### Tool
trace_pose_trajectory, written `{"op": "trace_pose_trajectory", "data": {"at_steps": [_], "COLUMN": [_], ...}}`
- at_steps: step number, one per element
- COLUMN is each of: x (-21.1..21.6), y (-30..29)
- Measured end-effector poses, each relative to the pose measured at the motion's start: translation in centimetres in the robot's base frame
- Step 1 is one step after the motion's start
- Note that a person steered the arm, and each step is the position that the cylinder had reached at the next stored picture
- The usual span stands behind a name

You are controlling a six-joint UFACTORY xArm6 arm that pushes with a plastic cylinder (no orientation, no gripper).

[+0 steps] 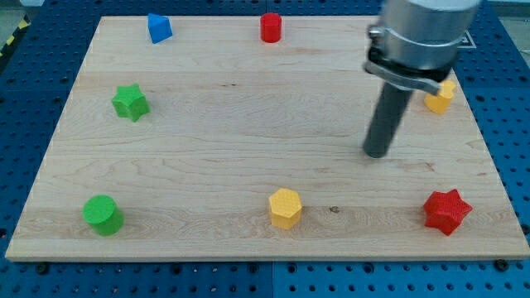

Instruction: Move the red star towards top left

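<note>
A blue perforated workbench (33, 99) is showing on every side of the scene, its grid of small holes running under and around a pale wooden board (248, 141) that is filling most of the view. The board's grain is running left to right, with a small dark knot sitting near the bottom edge between the yellow hexagon block and the red star. At the view's top left corner a strip of black-and-yellow hazard tape (10, 41) is just peeking in. The arm's grey cylindrical body (422, 33) is coming down from the view's top right, clamped by a dark collar, and it is carrying no gripper, only a straight dark rod; my tip (377, 154) is resting on bare wood right of centre, touching no block. The red star (447, 211) is lying at the board's bottom right corner, below and to the right of my tip and well apart from it. A yellow block (441, 98) is sitting partly hidden behind the arm near the right edge. A yellow hexagon block (286, 208) is sitting at bottom centre, a green cylinder (103, 215) at bottom left, a green star (130, 102) at mid left, a blue block (159, 28) at top left, and a red cylinder (271, 27) at top centre.
</note>
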State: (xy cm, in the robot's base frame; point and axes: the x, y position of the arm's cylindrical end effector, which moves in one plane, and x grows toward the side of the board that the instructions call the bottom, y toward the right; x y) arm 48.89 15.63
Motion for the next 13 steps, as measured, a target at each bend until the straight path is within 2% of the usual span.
{"op": "trace_pose_trajectory", "data": {"at_steps": [1,2,3,4,5,6,7,8,10,13], "x": [0.0,-0.1,0.4,5.3,10.9,11.2,12.9,12.8,12.6,10.6], "y": [1.1,14.2,17.5,18.1,17.8,17.3,11.6,11.1,4.3,5.2]}}
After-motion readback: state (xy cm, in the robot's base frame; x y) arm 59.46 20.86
